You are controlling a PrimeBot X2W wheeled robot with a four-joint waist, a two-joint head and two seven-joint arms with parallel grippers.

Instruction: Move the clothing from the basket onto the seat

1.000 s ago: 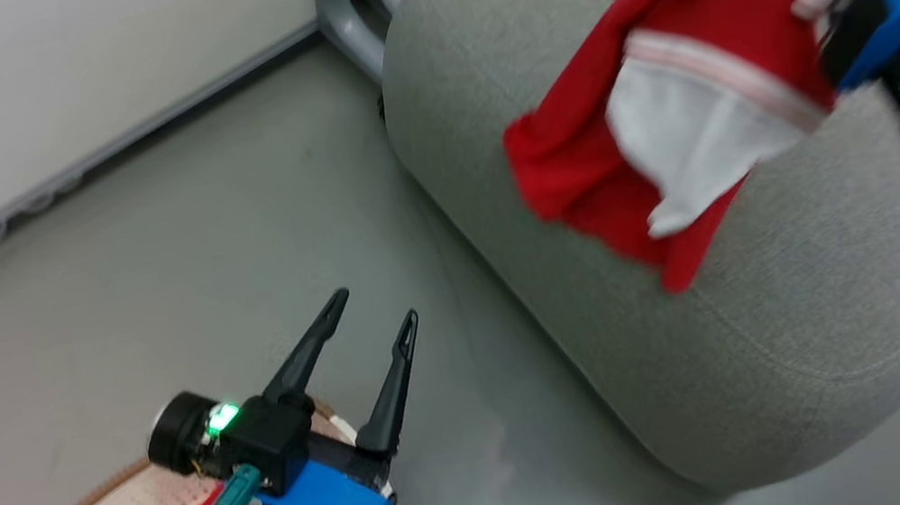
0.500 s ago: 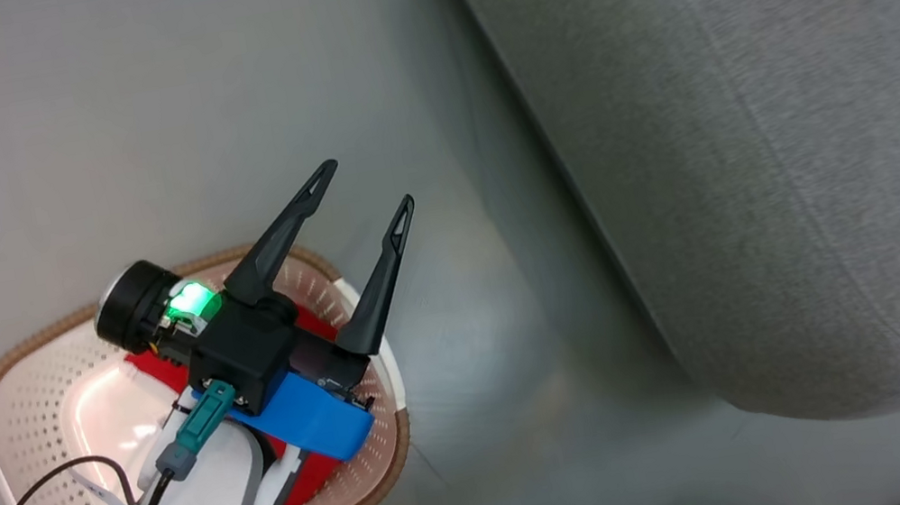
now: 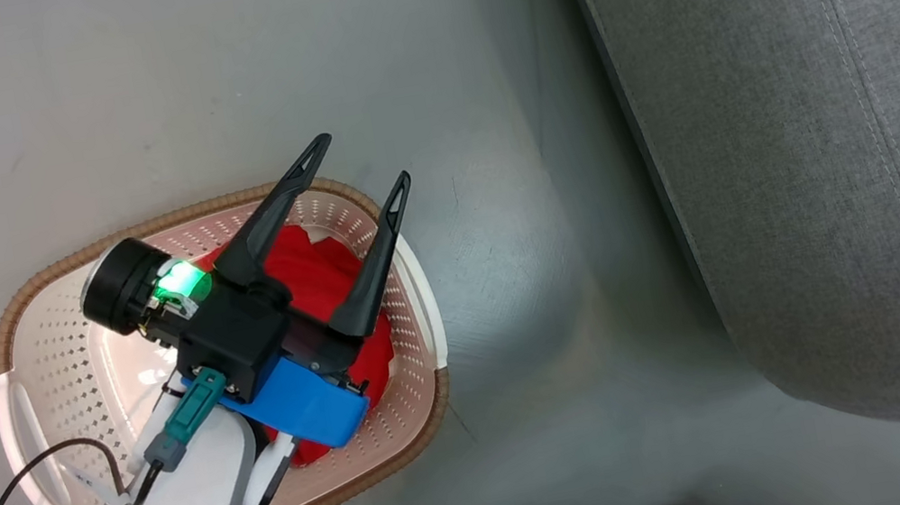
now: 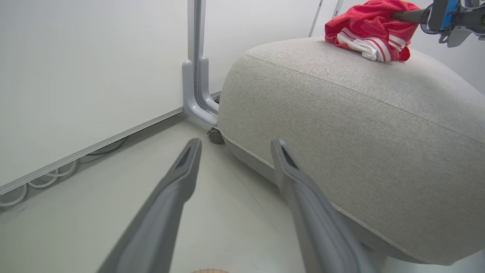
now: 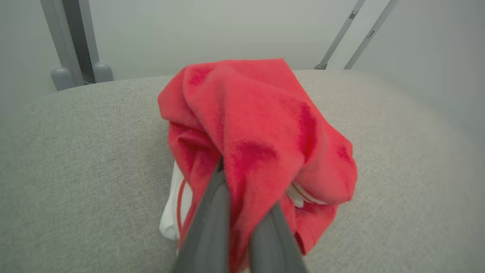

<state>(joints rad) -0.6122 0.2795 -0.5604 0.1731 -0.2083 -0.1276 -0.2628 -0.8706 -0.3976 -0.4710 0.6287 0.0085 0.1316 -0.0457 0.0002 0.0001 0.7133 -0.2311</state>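
On your left, the basket [image 3: 135,225] sits on the floor [image 3: 112,90] with one red garment [image 3: 317,275] inside. Your left claw [image 3: 362,157] hangs above it, fingers spread wide and empty. To the right lies the grey seat [image 3: 832,134]. There your right claw [image 5: 248,185] is clamped on the other red garment [image 5: 265,125], which rests bunched on the cushion top.

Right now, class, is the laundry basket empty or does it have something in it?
Not empty: a red garment lies bunched inside the basket, at one end.
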